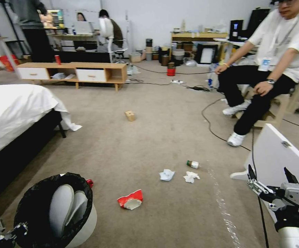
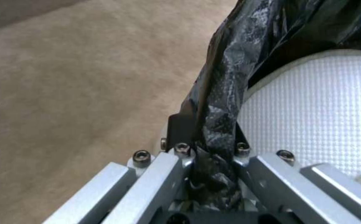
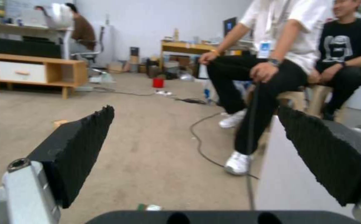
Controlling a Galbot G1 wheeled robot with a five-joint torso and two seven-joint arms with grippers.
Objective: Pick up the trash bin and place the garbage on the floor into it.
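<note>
Black crinkly bag lines the white trash bin (image 1: 84, 220), which sits low at the robot's left with a curved white lid piece (image 1: 65, 206) inside. The left gripper (image 2: 213, 137) pinches the bin's bagged rim between its jaws. On the carpet (image 1: 149, 131) ahead lie a crumpled red-white cup (image 1: 131, 199), two tissue wads (image 1: 166, 174), a small bottle (image 1: 193, 164) and a cardboard box (image 1: 130, 115). The right gripper (image 1: 269, 175) hovers at the right, jaws spread wide.

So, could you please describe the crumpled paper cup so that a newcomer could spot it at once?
Start at the trash bin held by the left gripper at the near left. On the floor just right of it lies the paper cup, flattened, the only red-and-white litter; the tissue wads beyond are plain white.
</note>
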